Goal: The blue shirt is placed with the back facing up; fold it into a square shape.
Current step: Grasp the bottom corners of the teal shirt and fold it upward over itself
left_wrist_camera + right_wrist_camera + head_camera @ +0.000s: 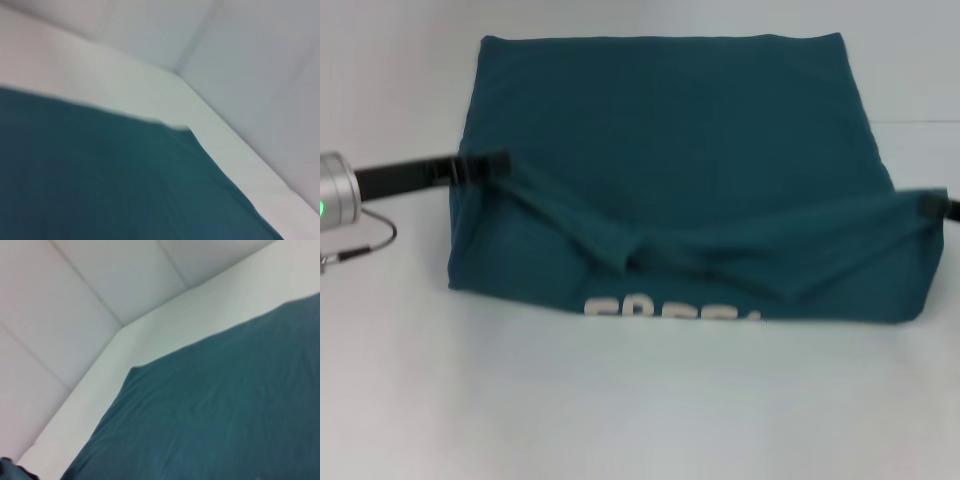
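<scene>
The blue shirt [670,130] lies spread across the white table [620,400], and it is much wider than my grippers. White letters [670,308] peek out along its near edge. My left gripper [492,165] is at the shirt's left side and my right gripper [930,204] at its right side, each shut on a pinch of cloth. A raised fold runs between them and sags in the middle. In the left wrist view the blue shirt [100,185] shows as flat cloth with one corner, and the right wrist view shows the blue shirt [225,410] the same way.
The left arm's silver wrist [338,190] with a thin cable reaches in from the left edge. Pale wall panels [100,285] stand behind the table's far corner. White tabletop shows in front of the shirt and on both sides.
</scene>
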You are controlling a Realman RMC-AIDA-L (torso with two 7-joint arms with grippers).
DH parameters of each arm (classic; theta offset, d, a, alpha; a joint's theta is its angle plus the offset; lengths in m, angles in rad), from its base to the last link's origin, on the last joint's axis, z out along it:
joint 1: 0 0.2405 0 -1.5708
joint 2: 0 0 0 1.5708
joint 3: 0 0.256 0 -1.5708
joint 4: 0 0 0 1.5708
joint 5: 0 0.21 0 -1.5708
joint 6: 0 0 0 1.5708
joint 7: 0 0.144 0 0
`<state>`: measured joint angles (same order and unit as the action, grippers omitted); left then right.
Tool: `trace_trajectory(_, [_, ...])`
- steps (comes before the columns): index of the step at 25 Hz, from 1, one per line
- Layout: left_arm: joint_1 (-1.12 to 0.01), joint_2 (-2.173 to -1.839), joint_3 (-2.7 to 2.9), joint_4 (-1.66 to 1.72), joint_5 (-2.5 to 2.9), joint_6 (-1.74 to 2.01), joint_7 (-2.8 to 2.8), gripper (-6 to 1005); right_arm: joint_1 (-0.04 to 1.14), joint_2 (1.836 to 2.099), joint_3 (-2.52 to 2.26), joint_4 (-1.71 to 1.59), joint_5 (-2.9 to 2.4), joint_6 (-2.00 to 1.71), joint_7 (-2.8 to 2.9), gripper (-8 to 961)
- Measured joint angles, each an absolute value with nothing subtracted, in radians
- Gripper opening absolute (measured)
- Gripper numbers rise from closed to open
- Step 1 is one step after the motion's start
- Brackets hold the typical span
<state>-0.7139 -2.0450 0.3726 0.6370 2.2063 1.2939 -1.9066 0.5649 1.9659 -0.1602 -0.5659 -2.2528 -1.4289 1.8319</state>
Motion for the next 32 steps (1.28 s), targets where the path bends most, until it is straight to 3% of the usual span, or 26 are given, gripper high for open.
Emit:
trace_trajectory(17, [-0.835, -2.064, 0.380, 0.412, 1.878, 0.824, -1.521, 152, 0.832, 1.993, -0.323, -0.404, -2.111, -0.792, 1.660, 65])
trace_trajectory(32, [-0.852, -2.091, 0.375, 0.348, 1.802, 0.735, -1.400, 166, 0.848, 1.991, -0.348, -0.311, -2.027, -0.658, 1.563, 111])
